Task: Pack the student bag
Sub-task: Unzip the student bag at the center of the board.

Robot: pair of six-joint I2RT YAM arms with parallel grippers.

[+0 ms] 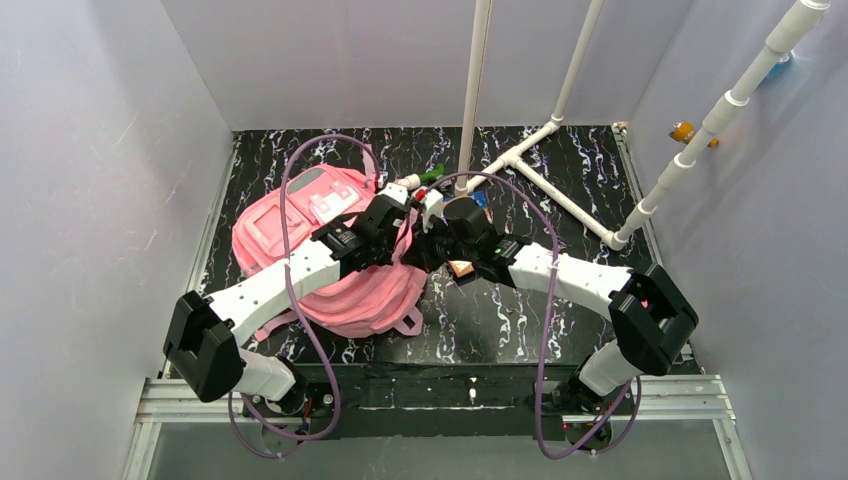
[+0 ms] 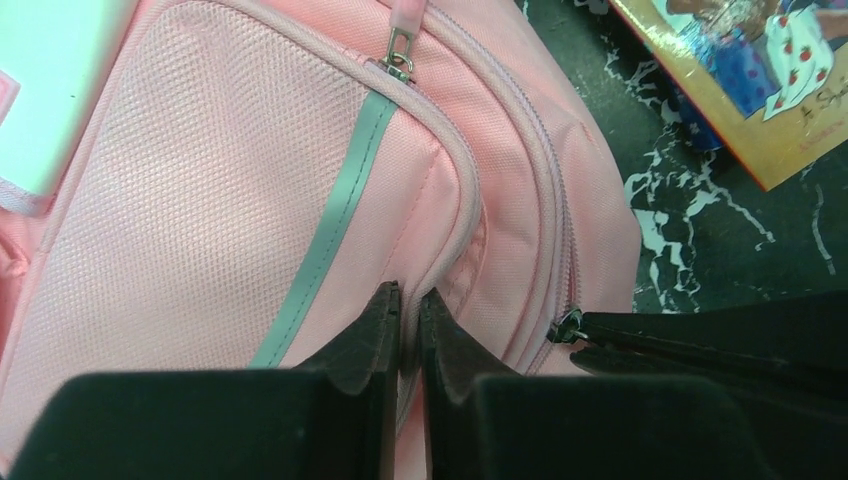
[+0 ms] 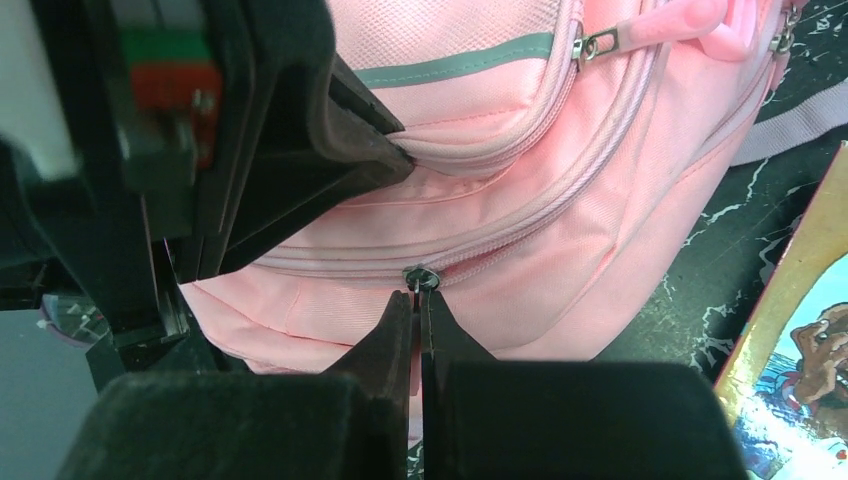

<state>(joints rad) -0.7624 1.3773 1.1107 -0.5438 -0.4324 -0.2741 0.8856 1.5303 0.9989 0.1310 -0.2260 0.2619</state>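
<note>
Right wrist view: the zipper pull [image 3: 421, 276] is pinched in the shut right jaws, probably to be drawn along its track, while the seam of the front pocket [image 2: 200, 220] is clamped by the closed left jaws, likely as an anchor. The student bag [image 1: 365, 295] is laid front-up on the bench [image 1: 480, 320], left of centre, long axis diagonal, far-left to near-right.
</note>
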